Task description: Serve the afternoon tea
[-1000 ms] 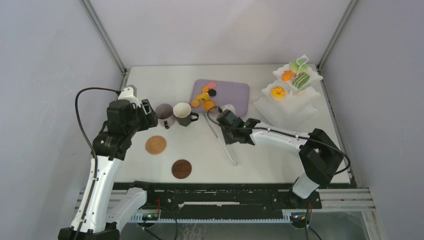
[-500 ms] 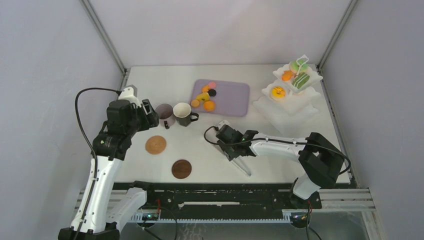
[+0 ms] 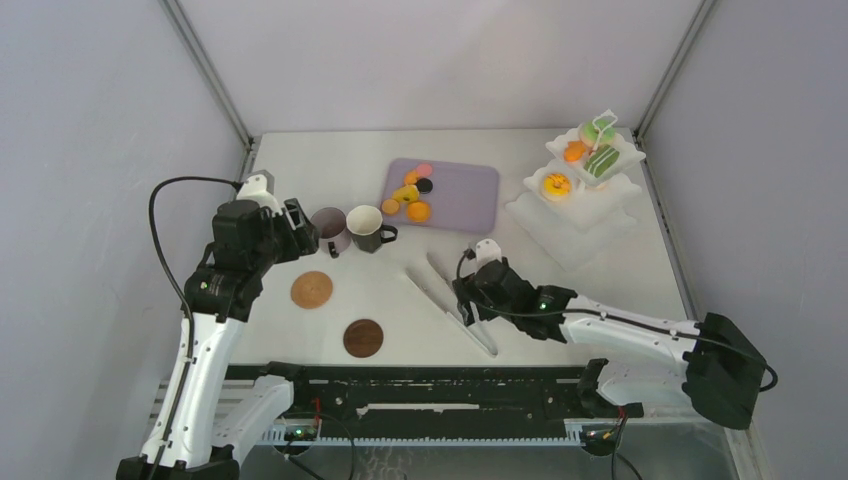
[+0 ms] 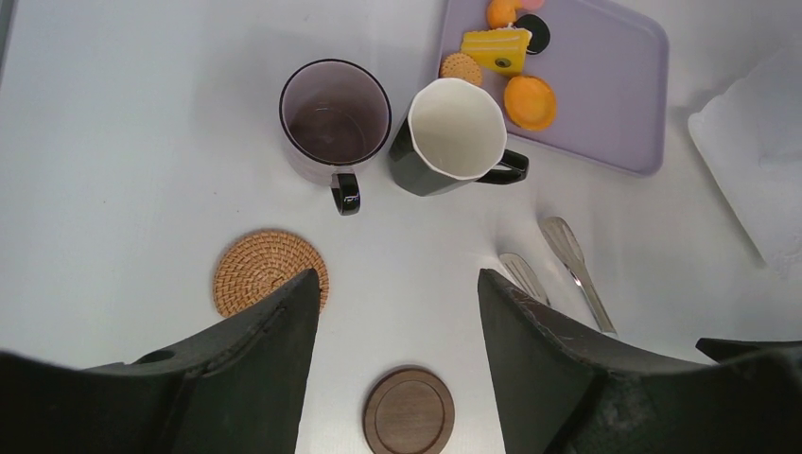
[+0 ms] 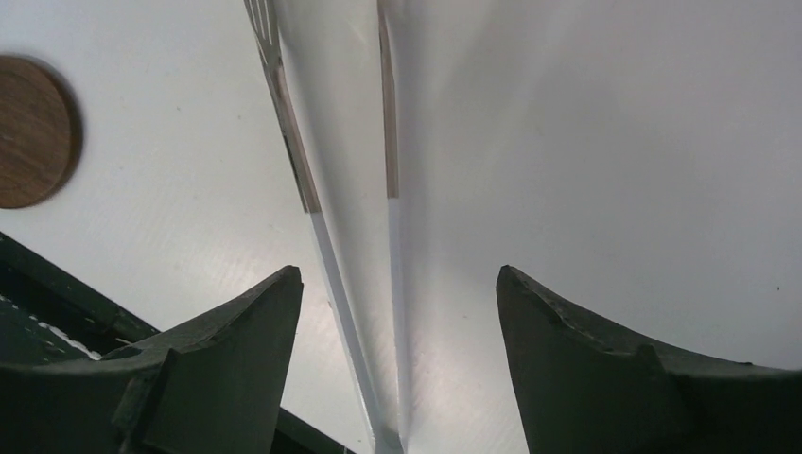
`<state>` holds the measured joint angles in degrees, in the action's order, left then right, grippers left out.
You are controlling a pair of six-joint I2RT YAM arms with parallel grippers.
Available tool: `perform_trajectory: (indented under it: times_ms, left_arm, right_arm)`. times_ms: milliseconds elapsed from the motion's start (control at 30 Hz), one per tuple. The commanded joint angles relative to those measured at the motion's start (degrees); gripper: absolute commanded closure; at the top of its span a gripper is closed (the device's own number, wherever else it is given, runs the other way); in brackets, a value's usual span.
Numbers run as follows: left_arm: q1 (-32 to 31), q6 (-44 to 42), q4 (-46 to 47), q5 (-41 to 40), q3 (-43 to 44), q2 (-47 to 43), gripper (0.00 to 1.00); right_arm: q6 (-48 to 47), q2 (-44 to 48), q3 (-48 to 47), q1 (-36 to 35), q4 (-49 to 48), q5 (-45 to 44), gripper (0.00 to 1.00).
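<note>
R hand (image 5: 397, 276): fingers spread wide, gripping nothing. It hangs low over the tongs (image 4: 567, 246), both arms of which run btwn the fingers, nearer the joined end. Can't tell if the tips touch the surface (image 3: 330, 170).

L hand (image 4: 397, 279): also spread and empty, hovering above the mugs.

Task items:
- Mauve mug (image 4: 334, 118) and dark mug (image 4: 454, 132) stand side by side on the bare surface, just off the lilac tray (image 4: 605, 95).
- Woven coaster (image 4: 270, 270) and dark wood coaster (image 4: 409, 411) lie nearer the arm bases. Neither has a mug on it.
- A few sweets (image 4: 530, 99) sit at the tray's L end.
- The stand (image 3: 585, 190) at far R already carries some pieces.

Step, prob.: picking up the tongs, so sweets can go from tray to stand. Mugs not served yet.

Next move calls for:
- Drop the fingers to the surface and close across both arms.
- Tongs are thin and lie flat, so they could skid or pinch shut.
- Squeeze lightly, then lift level.
</note>
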<state>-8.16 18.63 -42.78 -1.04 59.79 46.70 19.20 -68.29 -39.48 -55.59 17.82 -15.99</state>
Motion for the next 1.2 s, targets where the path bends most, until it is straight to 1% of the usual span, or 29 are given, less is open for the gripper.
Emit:
perform_trajectory:
  times_ms: [0, 100, 200, 300, 433, 600, 700, 767, 833, 867, 933, 1000, 1100, 1167]
  left_arm:
    - [0.44, 1.09, 1.68, 1.11, -0.39, -1.15, 0.33]
    - [0.4, 1.48, 1.74, 1.39, -0.79, -1.28, 0.33]
    - [0.36, 1.84, 1.87, 1.48, -1.2, -1.26, 0.32]
    - [0.46, 1.78, 1.38, 1.31, -1.91, -1.57, 0.33]
    - [0.42, 0.76, -0.65, 1.76, -3.33, -2.19, 0.32]
    - [0.4, 1.58, -2.67, -0.31, -6.56, -4.32, 0.31]
    - [-0.04, 3.64, -4.02, -0.64, -10.08, -6.26, 0.32]
    - [-1.27, 7.07, -4.51, 0.63, -13.12, -7.74, 0.32]
    - [-4.31, 10.45, -4.24, 0.51, -16.79, -9.45, 0.32]
    - [-7.04, 12.97, -3.96, -1.1, -17.91, -9.94, 0.32]
    - [-13.59, 16.6, -4.3, -5.82, -18.01, -9.79, 0.32]
    - [-16.22, 21.52, -4.13, -6.03, -19.81, -8.62, 0.32]
    - [-18.56, 27.1, -2.16, -4.92, -24.97, -6.12, 0.33]
    - [-21.88, 29.99, -0.02, -5.41, -27.76, -5.67, 0.33]
  right_arm:
    - [1.78, 5.25, 5.64, -1.47, -8.64, -0.17, 0.12]
    - [-0.48, 6.06, 7.13, -4.21, -8.23, -2.99, 0.11]
    - [2.16, 5.86, 6.68, -3.68, -6.15, -0.81, 0.12]
    - [1.94, 4.41, 7.05, -4.99, -7.06, -0.71, 0.13]
    - [4.03, -0.52, 6.26, -7.23, -8.33, -5.47, 0.11]
    - [6.32, -8.45, 4.31, -8.89, -9.77, -9.34, 0.1]
    - [7.8, -13.17, 2.86, -9.84, -10.46, -11.44, 0.1]
    - [8.75, -15.63, 2.11, -10.05, -11.1, -12.17, 0.1]
    - [9.53, -17.09, 1.88, -10.11, -12.23, -12.54, 0.11]
    - [9.69, -17.52, 1.87, -10.11, -12.96, -12.44, 0.12]
    - [10.05, -17.98, 1.74, -9.91, -14.05, -12.55, 0.14]
    - [10.01, -18.35, 1.71, -9.58, -15.07, -12.46, 0.19]
    - [9.88, -18.51, 1.61, -9.07, -15.86, -12.45, 0.31]
    - [10.38, -18.1, 1.64, -8.64, -15.69, -12.55, 0.42]
